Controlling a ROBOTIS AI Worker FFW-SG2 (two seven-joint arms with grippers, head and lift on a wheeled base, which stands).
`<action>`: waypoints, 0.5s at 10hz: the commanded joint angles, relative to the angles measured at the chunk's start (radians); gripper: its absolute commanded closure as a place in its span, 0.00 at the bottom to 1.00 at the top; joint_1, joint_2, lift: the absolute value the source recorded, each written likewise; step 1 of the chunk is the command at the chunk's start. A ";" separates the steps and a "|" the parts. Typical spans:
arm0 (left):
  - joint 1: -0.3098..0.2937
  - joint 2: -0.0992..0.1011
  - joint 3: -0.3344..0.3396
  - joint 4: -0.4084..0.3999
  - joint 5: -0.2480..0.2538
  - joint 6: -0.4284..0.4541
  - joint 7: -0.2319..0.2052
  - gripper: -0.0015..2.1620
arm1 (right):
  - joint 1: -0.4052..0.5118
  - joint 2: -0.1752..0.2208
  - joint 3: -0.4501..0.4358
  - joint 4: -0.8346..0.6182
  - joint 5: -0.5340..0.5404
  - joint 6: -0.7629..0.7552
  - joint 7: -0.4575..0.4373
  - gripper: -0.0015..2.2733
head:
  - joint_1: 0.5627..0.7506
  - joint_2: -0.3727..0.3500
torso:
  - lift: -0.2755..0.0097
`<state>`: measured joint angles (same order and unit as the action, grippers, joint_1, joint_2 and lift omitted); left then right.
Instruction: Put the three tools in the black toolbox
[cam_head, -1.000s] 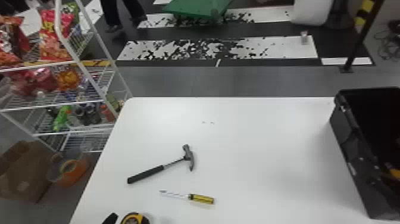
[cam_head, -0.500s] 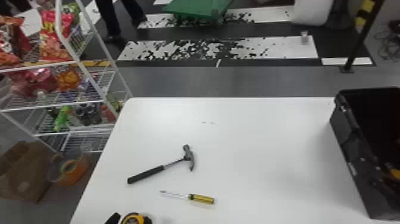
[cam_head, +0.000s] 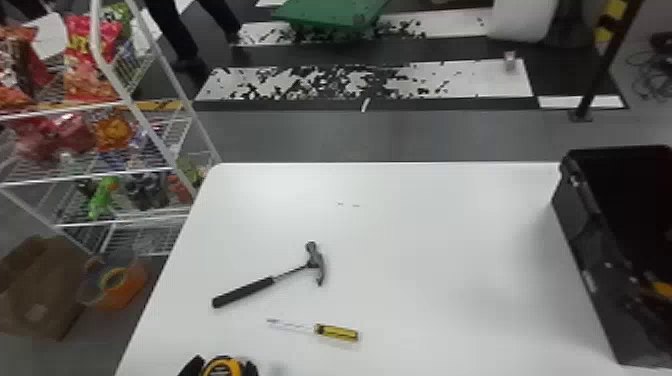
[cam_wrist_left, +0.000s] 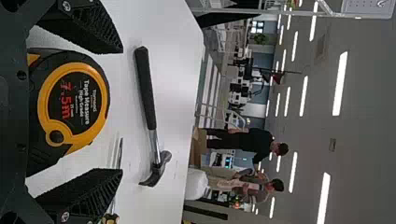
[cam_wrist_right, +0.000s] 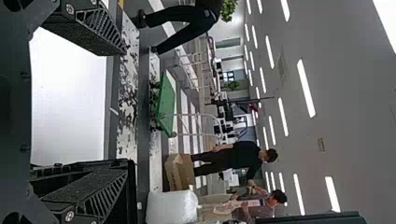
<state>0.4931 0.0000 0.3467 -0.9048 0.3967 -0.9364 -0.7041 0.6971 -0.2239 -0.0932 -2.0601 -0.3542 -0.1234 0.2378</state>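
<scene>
For the grab, I'd centre the left claw (cam_wrist_left: 122, 111) on the tape measure (cam_wrist_left: 72, 105) and squeeze evenly — that rounded case could roll out of a lopsided pinch. Then lift straight up before swinging right to the toolbox (cam_head: 575, 220). Claw's wide open, one finger either side of the tape at the counter's (cam_head: 425, 250) near left; can't tell if they touch. It's low, reaching forward pretty flat. Hammer (cam_head: 245, 292) and screwdriver (cam_head: 337, 332) lie just beyond. Right claw (cam_wrist_right: 127, 107) is open and empty, pointing forward too.

Bright ceiling lights (cam_wrist_left: 340, 84), seemingly soft shadows
</scene>
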 joint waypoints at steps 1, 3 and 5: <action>-0.013 -0.003 0.000 0.026 -0.007 -0.012 0.002 0.04 | -0.001 0.000 0.000 0.000 0.000 0.000 0.000 0.05 | 0.70 0.77 | 0.77; -0.028 -0.003 0.000 0.052 -0.016 -0.015 0.021 0.05 | 0.001 0.000 -0.003 0.000 -0.002 0.000 0.000 0.05 | 0.70 0.77 | 0.77; -0.054 -0.003 0.025 0.110 -0.036 -0.061 0.014 0.04 | 0.001 0.000 -0.003 -0.003 -0.003 0.000 0.000 0.05 | 0.70 0.77 | 0.77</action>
<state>0.4482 0.0000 0.3634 -0.8153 0.3688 -0.9852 -0.6901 0.6980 -0.2239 -0.0969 -2.0617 -0.3572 -0.1235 0.2382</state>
